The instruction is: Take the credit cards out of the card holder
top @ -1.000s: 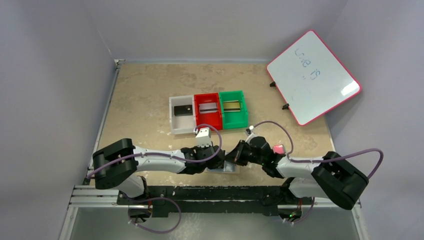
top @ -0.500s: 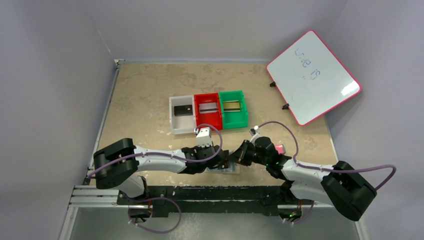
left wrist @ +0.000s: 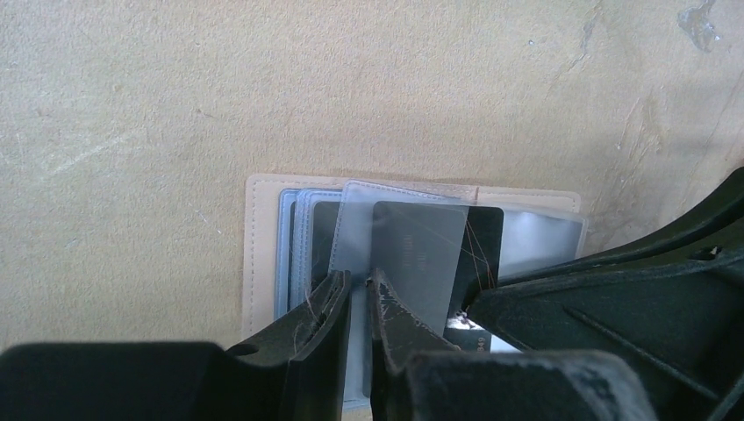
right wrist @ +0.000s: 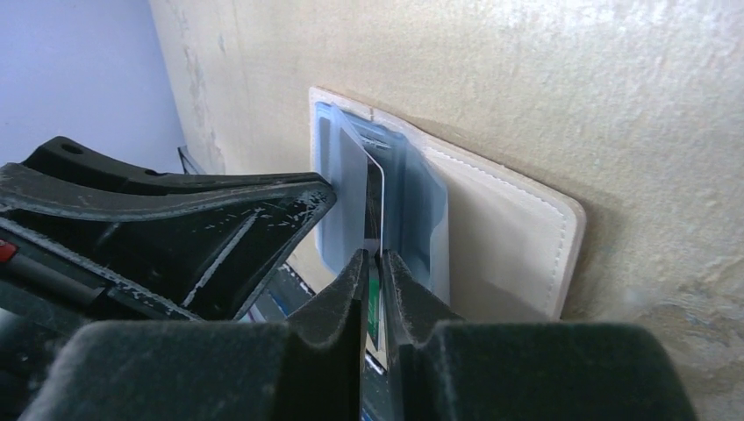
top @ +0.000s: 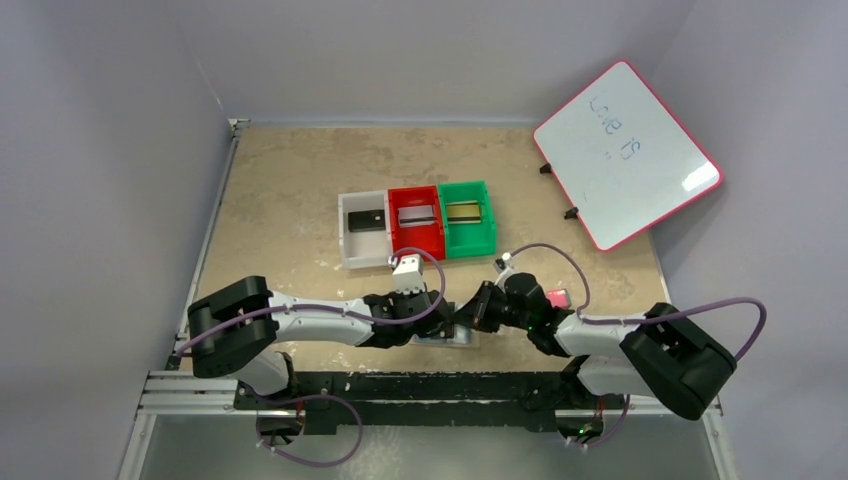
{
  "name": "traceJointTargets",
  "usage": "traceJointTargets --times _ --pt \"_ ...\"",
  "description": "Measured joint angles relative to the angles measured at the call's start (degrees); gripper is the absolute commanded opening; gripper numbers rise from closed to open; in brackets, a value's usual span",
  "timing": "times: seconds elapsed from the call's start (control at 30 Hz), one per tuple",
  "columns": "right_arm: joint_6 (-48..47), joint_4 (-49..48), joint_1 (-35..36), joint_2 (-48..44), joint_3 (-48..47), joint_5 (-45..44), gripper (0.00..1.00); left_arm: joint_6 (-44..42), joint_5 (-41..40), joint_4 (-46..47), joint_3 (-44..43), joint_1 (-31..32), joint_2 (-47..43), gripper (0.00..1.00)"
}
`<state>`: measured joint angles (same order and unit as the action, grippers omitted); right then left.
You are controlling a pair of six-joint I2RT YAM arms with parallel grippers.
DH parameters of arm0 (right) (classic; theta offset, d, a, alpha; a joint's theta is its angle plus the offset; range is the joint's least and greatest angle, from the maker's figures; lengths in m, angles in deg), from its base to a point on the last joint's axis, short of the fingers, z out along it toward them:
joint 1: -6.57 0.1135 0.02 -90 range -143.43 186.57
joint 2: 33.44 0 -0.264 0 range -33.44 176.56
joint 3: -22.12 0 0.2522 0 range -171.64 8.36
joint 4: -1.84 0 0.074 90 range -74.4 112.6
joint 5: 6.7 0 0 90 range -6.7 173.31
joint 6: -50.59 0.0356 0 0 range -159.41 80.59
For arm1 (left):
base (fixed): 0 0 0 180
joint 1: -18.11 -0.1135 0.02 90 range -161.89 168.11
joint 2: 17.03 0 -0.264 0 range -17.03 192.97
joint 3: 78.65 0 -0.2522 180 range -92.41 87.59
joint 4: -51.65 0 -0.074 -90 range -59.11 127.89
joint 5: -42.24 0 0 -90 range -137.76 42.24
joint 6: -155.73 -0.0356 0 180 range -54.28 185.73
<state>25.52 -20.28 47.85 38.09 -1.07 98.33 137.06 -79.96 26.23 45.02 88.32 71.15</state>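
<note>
The card holder (top: 458, 339) lies open on the table near the front edge, tan rim (left wrist: 261, 254) out, grey-blue pockets up. My left gripper (left wrist: 358, 279) is shut on a clear pocket flap (left wrist: 373, 219) of it. My right gripper (right wrist: 373, 254) is shut on the edge of a black credit card (left wrist: 482, 239) that sticks partway out of a pocket; the right wrist view shows it edge-on (right wrist: 375, 203) against the tan cover (right wrist: 509, 237). From above, the two grippers (top: 440, 322) (top: 464, 317) meet over the holder.
Three bins stand mid-table: a white one (top: 346, 228) with a black card, a red one (top: 416, 239) with a silvery card, a green one (top: 468, 240) with a gold card. A pink-framed whiteboard (top: 625, 155) leans at the back right. A pink-red block (top: 558, 297) lies by the right arm.
The right arm's elbow swung out to the right and came back. Both grippers have stayed at the card holder.
</note>
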Motion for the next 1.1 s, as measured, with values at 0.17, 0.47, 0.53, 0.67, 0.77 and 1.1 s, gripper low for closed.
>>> traceJointTargets --times 0.17,0.47,0.53,0.67,0.77,1.1 --pt "0.26 -1.53 -0.04 -0.15 0.0 0.72 0.0 0.0 0.0 -0.04 -0.09 0.0 0.07 0.13" --pt "0.55 4.72 -0.04 -8.02 0.02 -2.16 0.0 -0.22 -0.07 -0.04 -0.42 0.26 -0.24 0.32" --pt "0.37 6.34 -0.04 -10.03 0.02 -2.6 0.0 -0.72 0.07 -0.55 -0.39 0.37 -0.79 0.33" --pt "0.0 8.09 -0.04 -10.91 0.02 -3.5 0.0 -2.25 0.7 -1.4 -0.35 0.44 -2.43 0.33" --pt "-0.02 9.94 -0.07 -10.71 0.02 -3.67 0.0 -3.45 1.27 -0.94 -0.35 0.44 -3.93 0.32" --pt "-0.46 9.94 -0.09 -8.87 0.0 -3.74 0.03 -4.87 5.92 2.45 -0.35 0.44 0.04 0.2"
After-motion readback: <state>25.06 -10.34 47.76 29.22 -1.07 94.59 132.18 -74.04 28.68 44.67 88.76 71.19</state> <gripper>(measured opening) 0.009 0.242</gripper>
